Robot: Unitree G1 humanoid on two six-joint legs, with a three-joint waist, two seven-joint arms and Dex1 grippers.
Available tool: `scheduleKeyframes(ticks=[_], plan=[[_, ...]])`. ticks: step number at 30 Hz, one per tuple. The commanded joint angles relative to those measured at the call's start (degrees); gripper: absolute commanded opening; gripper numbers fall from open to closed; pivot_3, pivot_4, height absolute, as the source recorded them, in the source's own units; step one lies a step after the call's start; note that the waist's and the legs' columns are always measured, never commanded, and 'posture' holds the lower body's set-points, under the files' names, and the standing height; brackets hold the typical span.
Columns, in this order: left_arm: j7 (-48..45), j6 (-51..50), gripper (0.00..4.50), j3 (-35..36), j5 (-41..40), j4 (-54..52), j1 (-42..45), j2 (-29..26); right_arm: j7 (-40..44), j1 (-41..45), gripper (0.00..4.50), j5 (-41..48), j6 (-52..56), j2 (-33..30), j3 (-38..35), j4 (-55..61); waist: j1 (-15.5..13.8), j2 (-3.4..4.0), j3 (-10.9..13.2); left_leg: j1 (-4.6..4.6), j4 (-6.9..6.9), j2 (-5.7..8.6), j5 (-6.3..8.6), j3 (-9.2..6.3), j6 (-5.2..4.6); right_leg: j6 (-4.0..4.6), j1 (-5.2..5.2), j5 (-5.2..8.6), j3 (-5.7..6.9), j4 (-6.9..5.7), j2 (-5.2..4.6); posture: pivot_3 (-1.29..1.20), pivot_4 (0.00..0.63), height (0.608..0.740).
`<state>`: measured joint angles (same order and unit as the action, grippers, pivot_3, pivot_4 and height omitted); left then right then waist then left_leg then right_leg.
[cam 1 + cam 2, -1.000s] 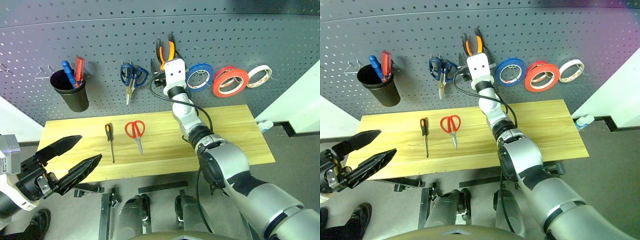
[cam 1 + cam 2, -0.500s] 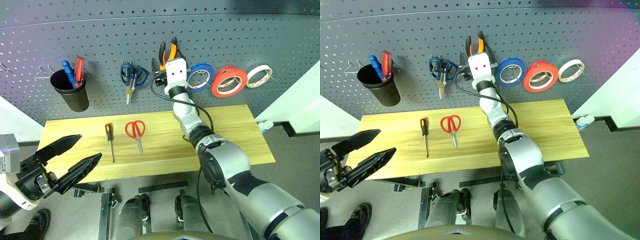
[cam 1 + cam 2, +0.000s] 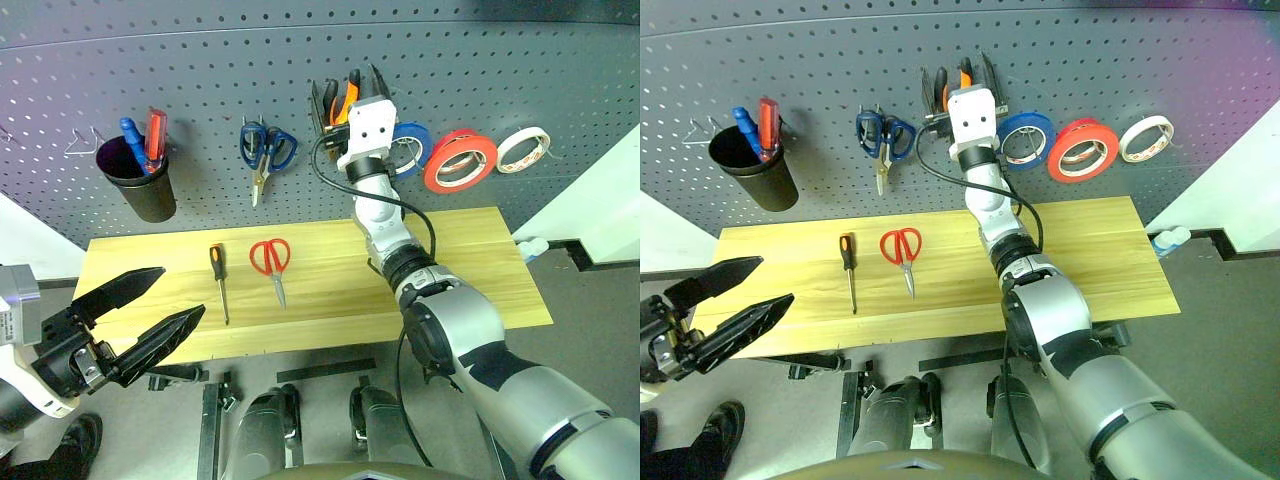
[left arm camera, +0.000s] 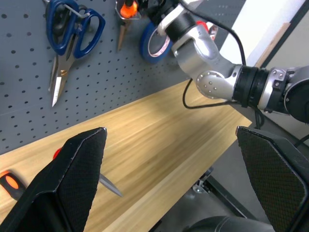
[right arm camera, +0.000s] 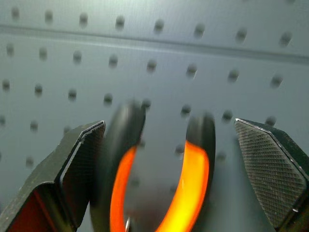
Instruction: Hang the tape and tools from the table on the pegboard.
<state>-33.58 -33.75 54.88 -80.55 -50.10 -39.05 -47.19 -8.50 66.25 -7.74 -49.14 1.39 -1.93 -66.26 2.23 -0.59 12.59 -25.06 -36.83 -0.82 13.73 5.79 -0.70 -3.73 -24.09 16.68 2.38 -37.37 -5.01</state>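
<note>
Left gripper (image 3: pixel 135 315) hovers high off the near left corner of the table (image 3: pixel 480 270), its two black wedge-shaped fingers with a fine mesh texture spread wide, holding nothing.

On the dark grey pegboard (image 3: pixel 200 80), a regular grid of small holes, from left: a bare wire hook (image 3: pixel 82 140); a glossy black cup (image 3: pixel 140 182) holding a blue-handled tool (image 3: pixel 133 140) and a red-handled tool (image 3: pixel 157 133); blue-handled scissors (image 3: pixel 263 155) hanging blades down.

On the pale yellowish wood, grain running lengthwise, a slim screwdriver (image 3: pixel 218 277) with an orange-and-black handle lies shaft toward the near edge. Just beside it, apart, red-handled scissors (image 3: pixel 272 264) lie with closed metal blades toward the near edge.

Right gripper (image 3: pixel 350 85) is raised against the pegboard, fingers parted on either side of the pliers (image 3: pixel 343 97). In the right wrist view the curved orange-and-black handles (image 5: pixel 164 179) sit between the textured pads without visible contact; whether the pliers hang on a hook cannot be told.

Further right on the board: a blue tape roll (image 3: pixel 405 150), partly behind the wrist; the thick-walled red tape roll (image 3: pixel 460 160); a thin whitish roll with red edge (image 3: pixel 522 149).
</note>
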Motion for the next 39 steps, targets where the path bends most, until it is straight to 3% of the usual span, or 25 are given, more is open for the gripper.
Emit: scheduleKeyframes(ticks=[1,16,22,28,39], plan=[[-0.1,-0.1,4.50,0.1,-0.8,0.1,0.5,-0.6,1.5,-0.5,4.48,1.7,-2.3,0.4,-0.3,5.2,0.0,-0.01,0.0,0.00,0.00,0.00,0.00,0.00,0.00,0.00,0.00,0.00,0.00,0.00,0.00,0.15,0.226,0.740],[-0.3,-1.6,4.50,-1.8,0.1,1.5,3.9,-1.2,16.2,-9.2,4.48,15.7,1.6,1.3,-1.5,22.8,0.1,-0.03,0.0,0.00,0.00,0.00,0.00,-0.02,-0.01,-0.03,0.03,-0.02,0.02,0.00,0.01,0.12,0.217,0.740],[-1.3,-1.2,4.50,-4.2,2.5,2.9,5.7,-0.6,26.6,-23.1,4.48,23.0,13.9,-1.8,1.5,41.8,-0.1,-0.03,0.0,0.00,0.02,0.00,0.01,-0.07,-0.02,-0.20,0.07,-0.11,0.06,0.03,0.00,0.08,0.211,0.740],[-2.1,-0.7,4.50,-8.3,5.6,4.8,9.6,-0.2,30.5,-35.3,4.48,25.6,26.6,-5.8,3.1,55.9,0.4,-0.02,0.0,0.01,0.02,-0.01,0.01,-0.12,0.00,-0.12,0.09,-0.07,0.08,0.05,-0.02,0.03,0.202,0.740],[-3.4,0.6,4.50,-17.1,13.7,8.7,16.8,2.6,48.9,-41.1,4.48,38.7,55.1,-17.9,2.0,60.5,0.4,-0.06,0.0,0.01,0.02,-0.02,0.02,-0.12,-0.01,-0.05,0.09,-0.03,0.08,0.06,-0.04,-0.05,0.180,0.740]])
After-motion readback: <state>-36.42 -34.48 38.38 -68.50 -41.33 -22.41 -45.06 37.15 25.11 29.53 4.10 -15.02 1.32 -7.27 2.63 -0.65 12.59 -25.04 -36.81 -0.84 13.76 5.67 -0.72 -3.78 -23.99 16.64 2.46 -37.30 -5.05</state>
